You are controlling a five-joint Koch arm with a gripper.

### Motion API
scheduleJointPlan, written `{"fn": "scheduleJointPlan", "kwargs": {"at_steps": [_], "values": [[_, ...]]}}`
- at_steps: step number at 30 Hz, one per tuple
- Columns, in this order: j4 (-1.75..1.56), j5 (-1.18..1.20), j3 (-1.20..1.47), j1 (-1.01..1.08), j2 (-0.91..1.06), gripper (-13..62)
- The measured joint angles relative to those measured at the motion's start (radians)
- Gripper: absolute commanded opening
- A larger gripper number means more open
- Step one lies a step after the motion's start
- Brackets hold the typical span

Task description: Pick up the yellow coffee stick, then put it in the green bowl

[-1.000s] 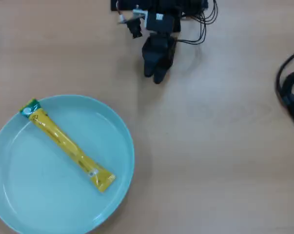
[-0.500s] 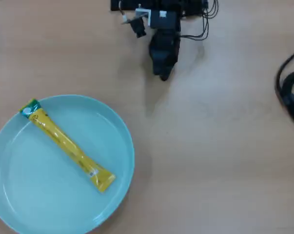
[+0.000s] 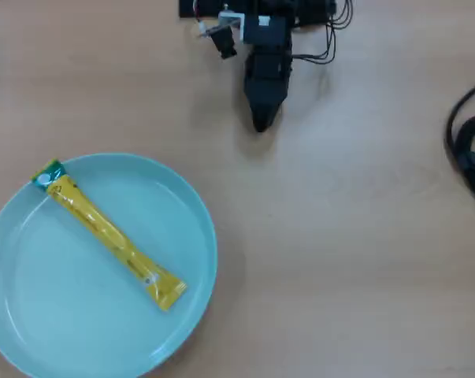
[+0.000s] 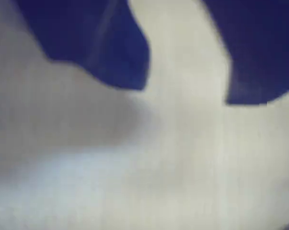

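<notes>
A large, round, pale mint green bowl (image 3: 32,331) fills the lower left of the overhead view, resting on a light wooden table (image 3: 347,260); its left and bottom edges run out of the picture. Inside the green bowl lies the yellow coffee stick (image 3: 107,235), a long, flat sachet stretched on a diagonal. Its green end, with a white round mark, sits against the bowl's upper left rim, and its yellow end points toward the bowl's lower right, short of the rim there.

Up and to the right of the bowl, well apart from it, the black robot arm (image 3: 267,59) reaches down from the top edge of the picture, with thin black wires (image 3: 332,35) looping beside its base. The gripper (image 3: 260,122) points toward the bottom of the picture and tapers to a single dark tip from above. In the blurred wrist view the gripper (image 4: 185,96) shows as two dark blue jaws with a gap of bare pale table between them, parted and holding nothing.

Far right of the bowl, thick black cables (image 3: 465,146) curl in from the picture's edge.
</notes>
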Motion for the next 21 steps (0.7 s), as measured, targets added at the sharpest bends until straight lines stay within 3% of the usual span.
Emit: {"fn": "scheduleJointPlan", "kwargs": {"at_steps": [4,21], "values": [[0.000,0.002,0.000,0.000,0.000,1.0],[0.000,0.002,-0.002,-0.002,0.000,1.0]]}}
